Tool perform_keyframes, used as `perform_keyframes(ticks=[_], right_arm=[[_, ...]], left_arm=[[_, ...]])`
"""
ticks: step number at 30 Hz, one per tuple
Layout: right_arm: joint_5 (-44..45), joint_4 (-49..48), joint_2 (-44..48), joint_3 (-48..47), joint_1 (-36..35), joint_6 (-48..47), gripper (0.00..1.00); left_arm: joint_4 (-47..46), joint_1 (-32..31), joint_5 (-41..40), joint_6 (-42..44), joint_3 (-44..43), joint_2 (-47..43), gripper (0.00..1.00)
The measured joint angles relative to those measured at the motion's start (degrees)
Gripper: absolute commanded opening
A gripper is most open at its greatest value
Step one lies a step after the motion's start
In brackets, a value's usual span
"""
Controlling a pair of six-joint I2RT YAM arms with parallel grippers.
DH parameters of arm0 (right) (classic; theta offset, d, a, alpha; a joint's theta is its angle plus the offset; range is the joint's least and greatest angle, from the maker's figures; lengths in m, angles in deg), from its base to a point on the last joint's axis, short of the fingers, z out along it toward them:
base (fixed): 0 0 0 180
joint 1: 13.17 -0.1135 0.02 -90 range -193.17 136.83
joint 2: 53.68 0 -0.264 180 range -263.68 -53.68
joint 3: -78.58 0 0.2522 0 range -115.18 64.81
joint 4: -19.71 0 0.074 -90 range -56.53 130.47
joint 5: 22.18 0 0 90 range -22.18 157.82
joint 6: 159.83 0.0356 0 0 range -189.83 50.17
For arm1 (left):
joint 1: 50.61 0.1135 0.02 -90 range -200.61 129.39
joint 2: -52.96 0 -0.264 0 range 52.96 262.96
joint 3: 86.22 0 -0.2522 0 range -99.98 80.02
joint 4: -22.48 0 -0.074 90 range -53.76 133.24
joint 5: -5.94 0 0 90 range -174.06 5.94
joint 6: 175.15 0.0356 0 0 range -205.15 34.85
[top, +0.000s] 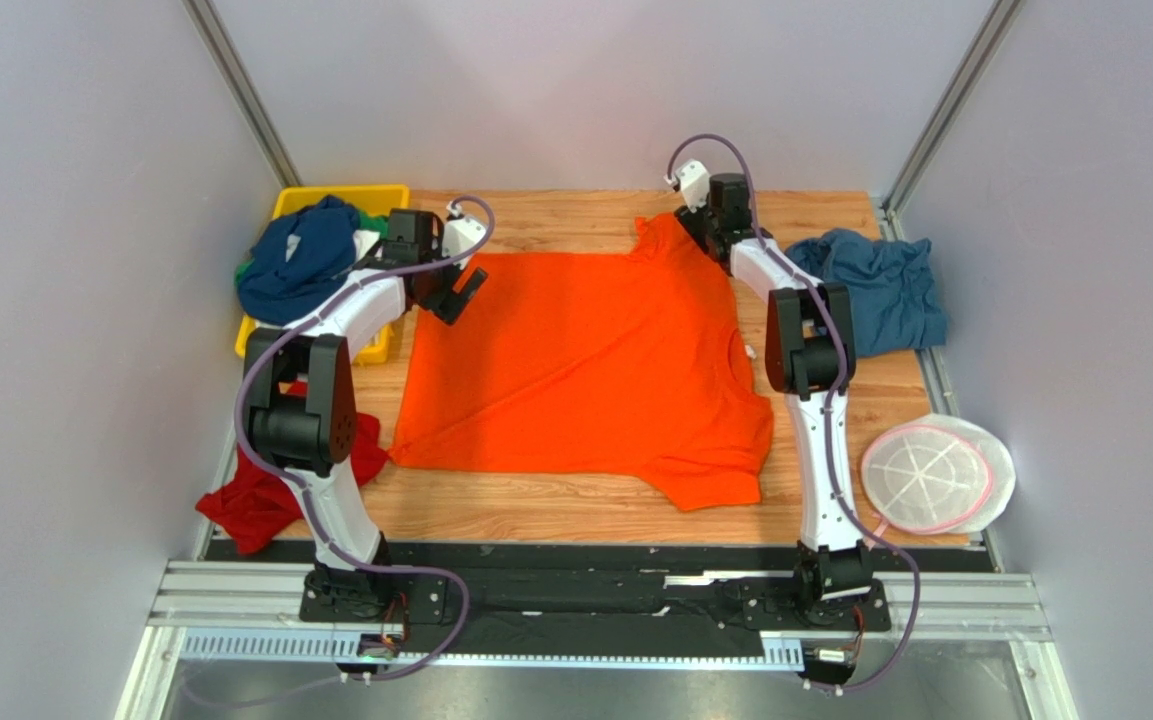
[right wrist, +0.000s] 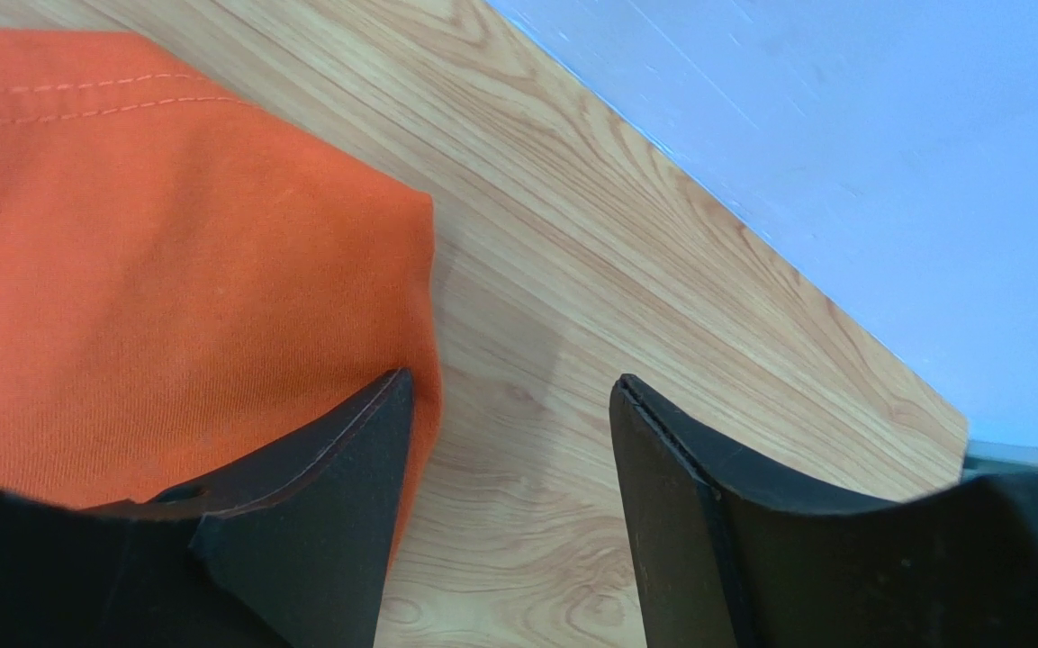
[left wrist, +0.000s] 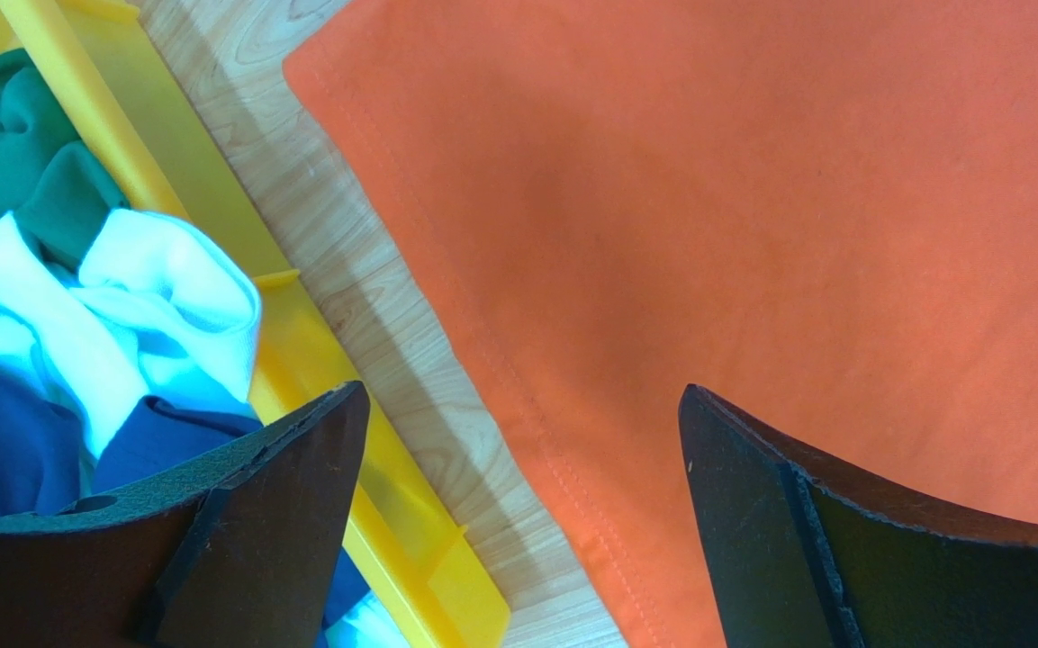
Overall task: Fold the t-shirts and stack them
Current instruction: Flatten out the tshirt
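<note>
Counted six t-shirts in all. Found one orange t-shirt (top: 582,360) spread flat mid-frame in the top view, on the one wooden table (top: 567,510). Found one steel-blue t-shirt (top: 880,288) crumpled at upper right, beyond the right arm. Found one red t-shirt (top: 259,503) bunched at lower left, partly behind the left arm. Logged three more heaped in the single yellow tray (top: 372,195) at upper left: one navy t-shirt (top: 304,258), one green t-shirt (left wrist: 10,149), one white t-shirt (left wrist: 145,290). Noted one round disc (top: 935,476) at lower right.

Counted two grippers. Found left gripper (left wrist: 521,398) spread wide, holding nothing, over the orange hemmed edge just beside the tray. Found right gripper (right wrist: 511,385) partly open, only bare wood between the fingers, with its finger on the left of the wrist frame over the orange cloth's corner, top centre in the overhead view.
</note>
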Motion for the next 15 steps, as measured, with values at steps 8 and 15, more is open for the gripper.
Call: perform_keyframes(ticks=[8, 15], right_arm=[[2.3, -3.6, 0.7, 2.8, 0.8, -2.2, 0.61], [4.4, -1.3, 0.6, 1.3, 0.8, -3.1, 0.62]], left_arm=[[0.2, 0.0, -1.0, 0.7, 0.8, 0.0, 0.93], [0.8, 0.0, -1.3, 0.8, 0.4, 0.9, 0.93]])
